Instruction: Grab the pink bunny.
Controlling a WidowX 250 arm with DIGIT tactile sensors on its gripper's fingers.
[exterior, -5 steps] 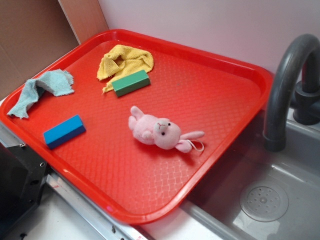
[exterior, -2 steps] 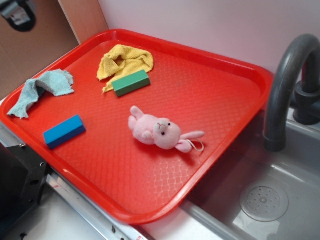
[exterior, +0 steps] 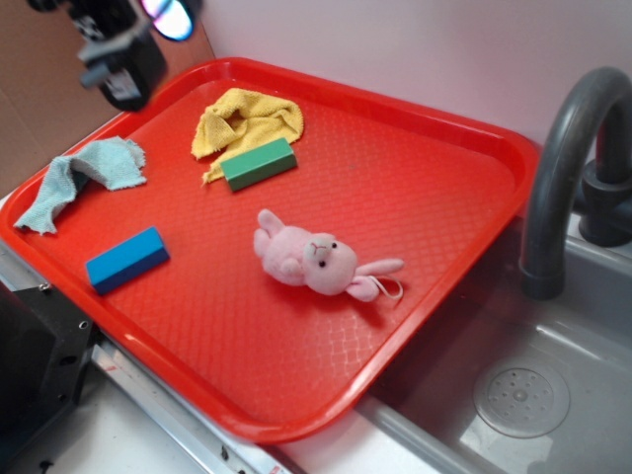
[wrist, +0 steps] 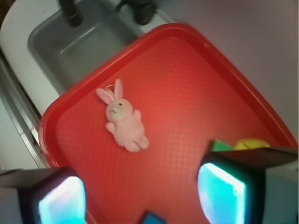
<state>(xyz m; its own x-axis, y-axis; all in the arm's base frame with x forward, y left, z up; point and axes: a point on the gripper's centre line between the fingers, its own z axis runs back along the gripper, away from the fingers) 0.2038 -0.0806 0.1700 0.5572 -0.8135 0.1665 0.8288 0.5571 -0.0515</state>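
The pink bunny point(exterior: 311, 262) lies on its back in the middle of the red tray point(exterior: 444, 128), ears and thin white loop pointing right toward the sink. In the wrist view the pink bunny point(wrist: 122, 119) lies well ahead of the fingers, ears toward the sink. My gripper point(exterior: 133, 44) hangs high over the tray's far left corner, far from the bunny. In the wrist view my gripper point(wrist: 140, 198) is open, its cyan pads point(wrist: 219, 191) wide apart with red tray point(wrist: 187, 102) and a corner of the blue block between them.
On the tray lie a yellow cloth point(exterior: 247, 118), a green block point(exterior: 259, 163), a blue block point(exterior: 126, 259) and a pale blue cloth point(exterior: 84, 176). A grey sink point(exterior: 523, 395) with a dark faucet point(exterior: 563, 148) borders the tray's right side. A brown wall stands at left.
My gripper has come into the exterior view from the upper left and moved right and down over the tray's far left corner. The bunny and the other things have not moved.
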